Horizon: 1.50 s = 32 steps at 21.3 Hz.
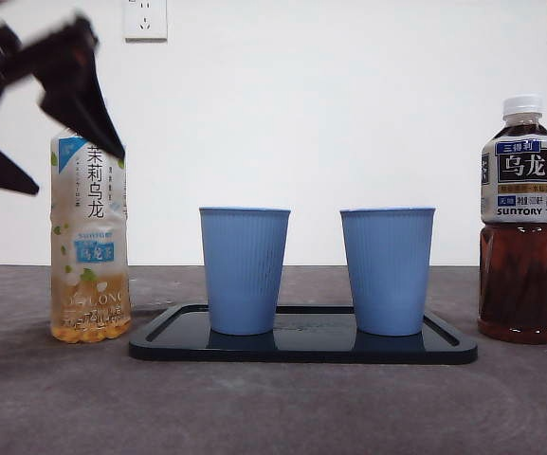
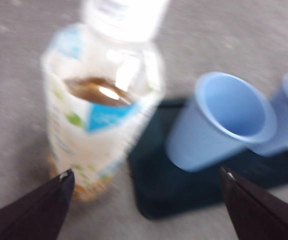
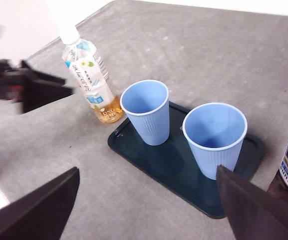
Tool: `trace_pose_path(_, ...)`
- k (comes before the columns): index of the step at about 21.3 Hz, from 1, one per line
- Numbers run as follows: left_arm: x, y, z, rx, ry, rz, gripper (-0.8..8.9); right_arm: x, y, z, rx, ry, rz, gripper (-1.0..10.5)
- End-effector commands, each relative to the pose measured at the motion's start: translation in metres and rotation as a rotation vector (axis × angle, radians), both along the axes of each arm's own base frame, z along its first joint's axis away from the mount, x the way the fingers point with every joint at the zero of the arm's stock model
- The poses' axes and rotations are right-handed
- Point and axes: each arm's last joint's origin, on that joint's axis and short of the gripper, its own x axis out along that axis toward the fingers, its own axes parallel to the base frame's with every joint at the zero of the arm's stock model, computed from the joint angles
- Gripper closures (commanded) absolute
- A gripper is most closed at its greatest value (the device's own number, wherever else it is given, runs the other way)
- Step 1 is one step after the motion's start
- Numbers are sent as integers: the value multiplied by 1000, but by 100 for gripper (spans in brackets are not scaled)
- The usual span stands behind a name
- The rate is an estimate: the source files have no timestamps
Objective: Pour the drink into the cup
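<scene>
A pale jasmine oolong bottle with a white label stands at the left of the table; it also shows in the left wrist view and the right wrist view. Two blue paper cups stand upright on a dark tray. A dark oolong tea bottle with a white cap stands at the right. My left gripper is open, up at the top left, just above and beside the pale bottle, apart from it. My right gripper is open and empty, high up and back from the tray.
The grey table top runs to a white wall with two sockets. The tray's rim also shows in the right wrist view, and the left arm reaches in beside the pale bottle.
</scene>
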Motion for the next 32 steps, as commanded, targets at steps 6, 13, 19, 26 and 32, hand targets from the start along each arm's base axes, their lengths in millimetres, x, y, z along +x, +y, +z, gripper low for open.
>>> trace_pose_path(6,-57,15,67,-75,-23,-158,345,-2,1,3,32,27,49,510)
trace_pose_path(13,-94,34,95,-162,-103,-266,346,-7,1,-3,28,119,100,510)
trace_pose_path(19,-101,40,93,-136,-106,-276,362,-9,0,-6,17,150,99,510)
trace_pose_path(26,-101,40,92,-129,-107,-278,794,-9,0,-6,18,153,98,929)
trace_pose_path(32,-101,40,92,-129,-107,-278,793,-9,0,-6,20,154,96,930)
